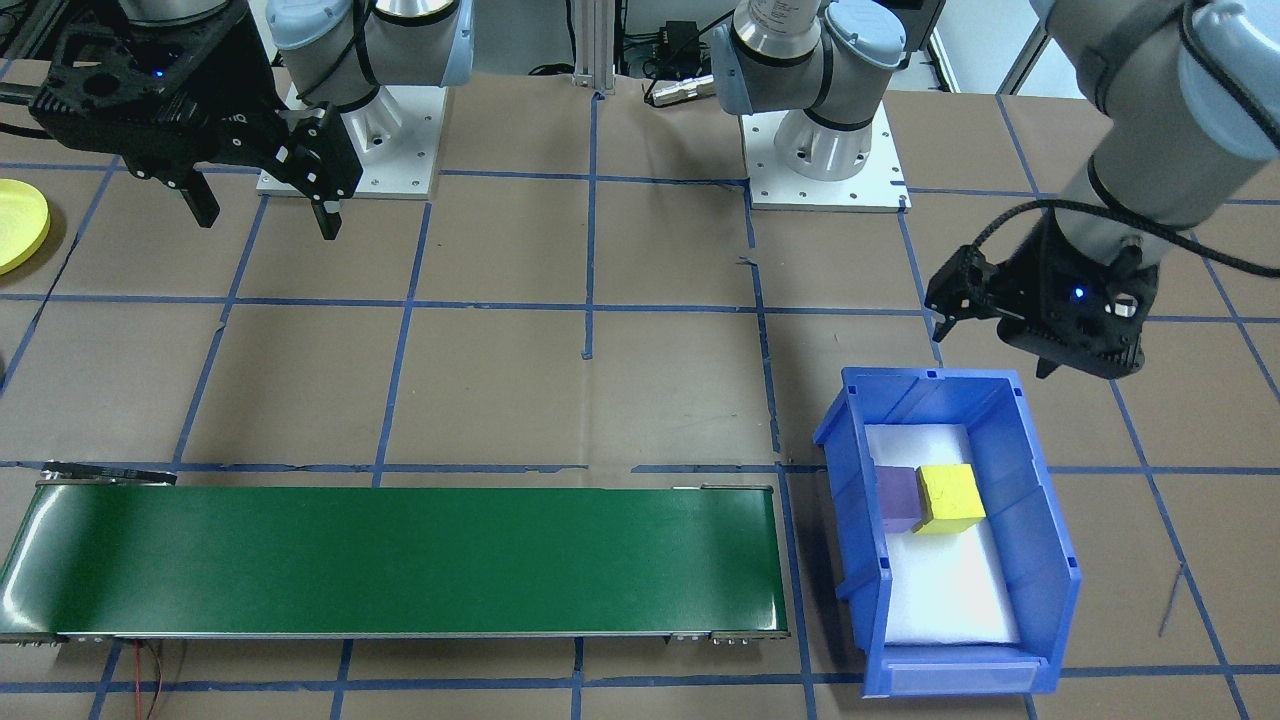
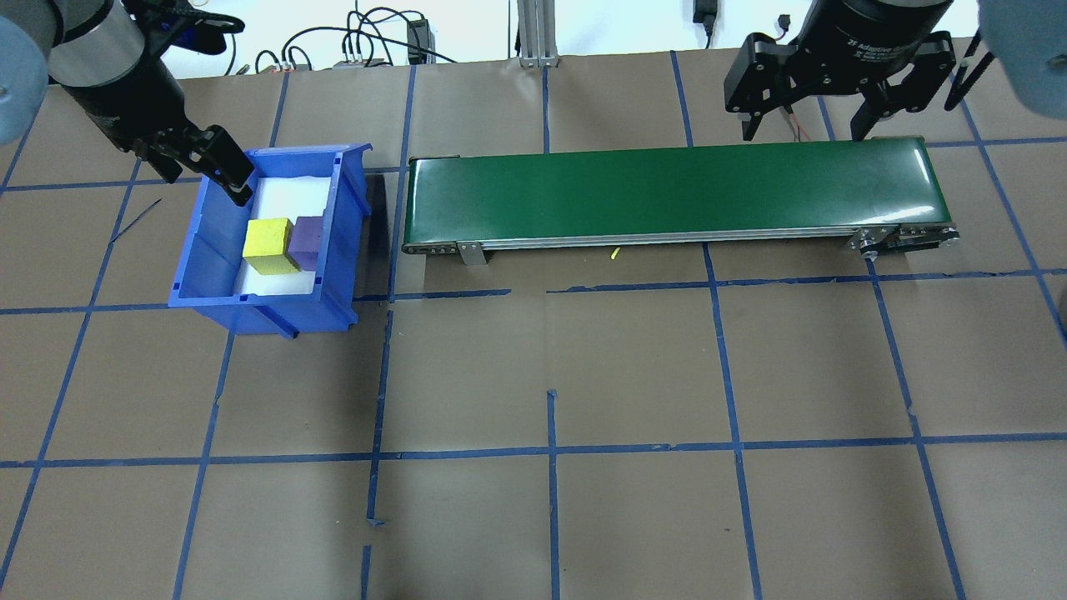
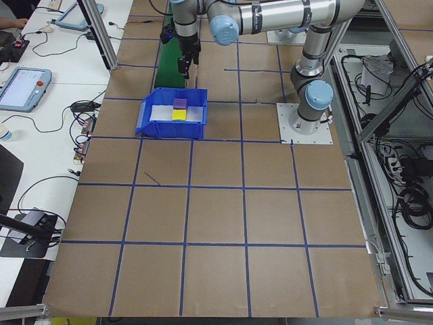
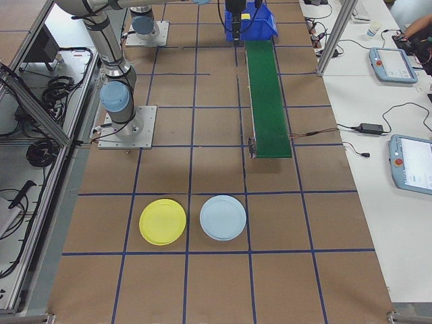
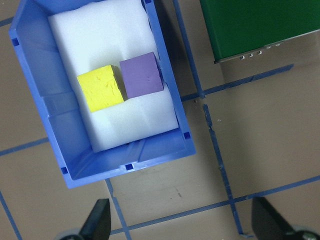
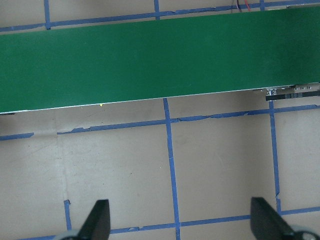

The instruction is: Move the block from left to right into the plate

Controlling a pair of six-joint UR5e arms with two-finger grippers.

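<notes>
Yellow block [image 2: 268, 246] and purple block [image 2: 308, 242] sit touching in the blue bin [image 2: 338, 310]. Left end effector [image 2: 208, 167], fingers spread and empty, hovers over the bin's far rim, far nearer than the right end effector [image 2: 807, 117], also spread, above the bare table beside the green conveyor [image 2: 667, 196]. Yellow plate [image 4: 163, 221] lies well apart.

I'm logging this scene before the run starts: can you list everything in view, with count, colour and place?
Bin: one, blue, white-lined, on the robot's left of the table.
Yellow block: one, inside the bin, touching the purple block.
Purple block: one, inside the bin.
Conveyor belt: one, green, bare, running from beside the bin toward the robot's right.
Yellow plate: one, at the table's right end.
Light blue plate: one, beside the yellow plate.
Left gripper: open, fingers above the bin's edge.
Right gripper: open, above the bare table on the robot's side of the belt.
</notes>
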